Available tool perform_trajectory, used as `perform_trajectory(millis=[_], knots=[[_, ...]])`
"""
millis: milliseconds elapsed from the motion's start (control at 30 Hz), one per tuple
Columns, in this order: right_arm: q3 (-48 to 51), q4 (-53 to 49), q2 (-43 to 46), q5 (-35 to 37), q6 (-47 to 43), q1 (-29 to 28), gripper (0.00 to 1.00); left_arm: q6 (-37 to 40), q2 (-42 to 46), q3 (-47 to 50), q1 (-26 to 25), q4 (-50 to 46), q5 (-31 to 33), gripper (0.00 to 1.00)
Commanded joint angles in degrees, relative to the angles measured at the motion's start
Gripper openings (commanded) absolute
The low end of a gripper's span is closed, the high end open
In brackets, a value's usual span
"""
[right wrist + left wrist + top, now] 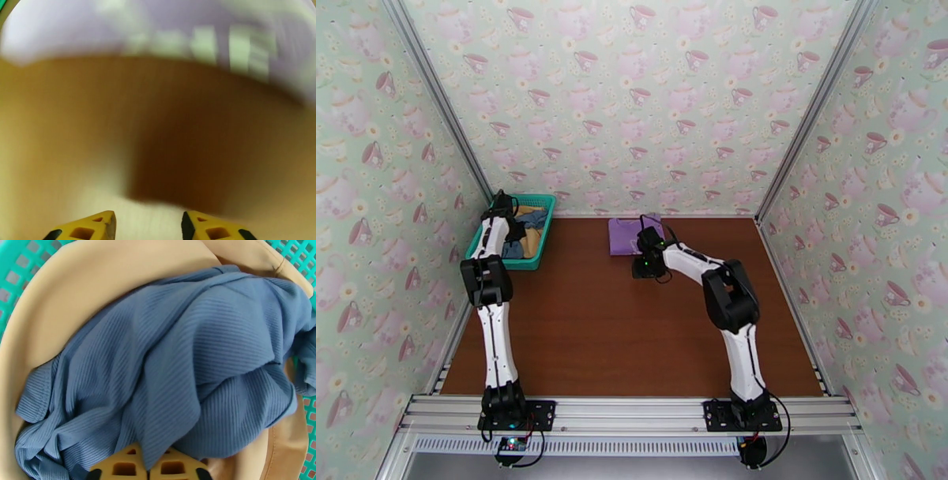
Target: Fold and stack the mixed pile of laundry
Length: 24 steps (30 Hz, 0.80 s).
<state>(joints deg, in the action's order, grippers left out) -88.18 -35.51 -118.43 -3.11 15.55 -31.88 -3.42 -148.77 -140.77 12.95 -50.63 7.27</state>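
Well, your left gripper (148, 469) sits down inside the teal basket (19, 267), at the far left corner of the table (616, 331). Its jaws are pinched together on a fold of the grey-blue garment (177, 358), and the ribbed cloth runs down between the two yellow fingers (122, 467). That garment lies bunched on top of the mustard-yellow garment (79, 299), which lines the basket beneath it and shows around it on nearly every side. Mind the mesh walls close about the cloth, and the teacup-papered side wall (387, 197) just beyond the basket. Your right gripper (148, 227) hangs over bare brown tabletop with its jaws partly apart and nothing between them; its wrist view is blurred. The lilac shirt (624, 235) lies folded flat at the far edge of the table, near the middle, well apart from the basket. From above, your right gripper is just on the near side of that shirt; I cannot tell whether it touches the cloth.
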Motion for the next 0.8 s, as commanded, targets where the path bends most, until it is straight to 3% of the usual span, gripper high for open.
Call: perform_trajectory(millis=[0,167,300,367,433,633,767], knots=[[7.29,4.64,11.87,2.91,-1.93,-2.04,0.42,0.11,5.75,0.06,-0.22,2.84,0.23,0.00],[18.66,5.77,29.86,6.56,-1.52,-3.32,0.38,0.39,17.60,1.38,-0.82,2.46,-1.03,0.00],[28.38,12.71,43.69,6.45,0.95,-3.12,0.34,0.43,25.65,-0.56,-1.82,-1.80,-3.29,0.00],[32.09,14.69,49.00,4.76,2.21,-2.84,0.10,0.19,29.11,-1.62,-2.89,-4.83,-4.98,0.00],[34.58,15.24,52.97,3.01,1.27,-2.75,0.00,-0.31,32.50,-2.51,-4.42,-8.26,-7.09,0.00],[33.64,10.80,58.28,-0.19,-6.32,-2.57,0.00,-1.59,43.40,-4.07,-15.36,-19.79,-11.08,0.00],[34.05,11.21,58.58,-4.58,-9.74,-2.47,0.01,-6.37,50.42,0.96,-23.80,-24.48,-15.76,0.00]])
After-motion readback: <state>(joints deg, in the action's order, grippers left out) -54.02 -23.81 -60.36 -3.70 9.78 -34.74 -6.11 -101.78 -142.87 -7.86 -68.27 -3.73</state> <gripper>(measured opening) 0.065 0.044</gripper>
